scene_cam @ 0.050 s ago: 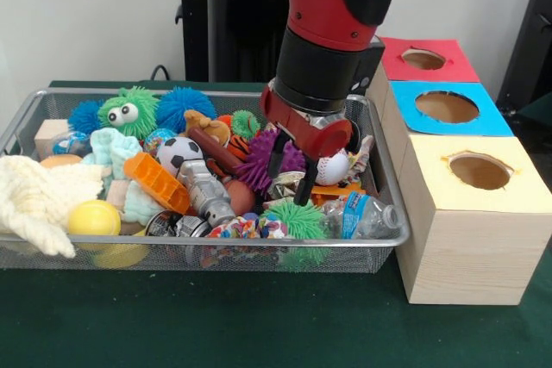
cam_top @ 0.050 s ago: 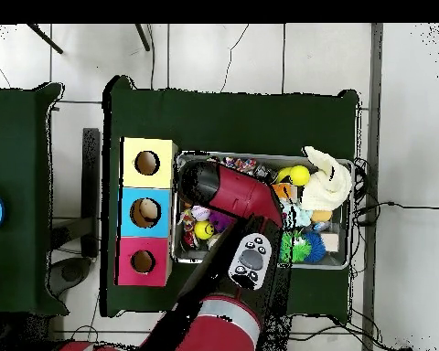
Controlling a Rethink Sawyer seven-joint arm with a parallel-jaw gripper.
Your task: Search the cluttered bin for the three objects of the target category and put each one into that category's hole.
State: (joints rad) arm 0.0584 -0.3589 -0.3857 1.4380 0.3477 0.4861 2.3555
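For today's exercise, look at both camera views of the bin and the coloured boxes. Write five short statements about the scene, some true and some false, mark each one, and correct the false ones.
1. The gripper is down inside the wire bin, above the clutter. True.
2. The gripper is shut on the yellow ball. False: its fingers are apart and hold nothing; the ball lies at the bin's other end.
3. Three boxes stand beside the bin, topped red, blue and yellow. True.
4. The plastic bottle stands upright. False: it lies on its side against the bin's wall.
5. The soccer ball sits on the green table. False: it is in the bin.
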